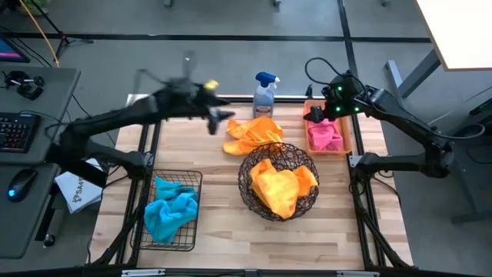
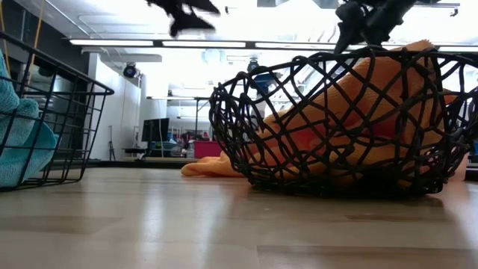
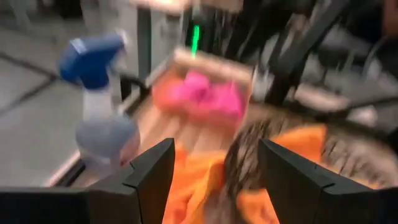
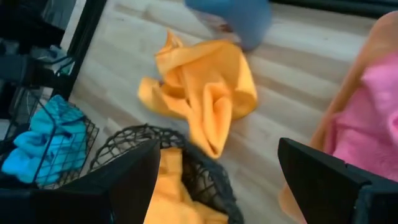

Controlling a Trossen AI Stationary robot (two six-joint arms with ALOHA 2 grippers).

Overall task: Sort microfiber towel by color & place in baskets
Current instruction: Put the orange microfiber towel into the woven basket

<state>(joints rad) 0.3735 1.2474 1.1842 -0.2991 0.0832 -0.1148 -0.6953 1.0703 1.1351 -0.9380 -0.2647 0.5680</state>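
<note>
One orange-yellow towel (image 1: 254,132) lies crumpled on the table between the spray bottle and the round woven-wire basket (image 1: 278,181), which holds another orange-yellow towel (image 1: 283,188). Teal-blue towels (image 1: 171,208) fill the black wire-grid basket (image 1: 188,178). Pink towels (image 1: 324,135) sit in the orange tray (image 1: 346,127). My left gripper (image 1: 219,115) hovers open, left of the loose orange towel (image 3: 199,186), holding nothing. My right gripper (image 1: 315,114) hovers open over the tray's left edge, also holding nothing. In its wrist view, the loose orange towel (image 4: 205,93) lies ahead of it.
A blue-topped spray bottle (image 1: 265,96) stands at the table's far edge, just behind the loose towel. A desk with keyboard and mouse (image 1: 23,154) stands left of the table. Bare wood shows along the table's near edge (image 1: 254,246) and between the baskets.
</note>
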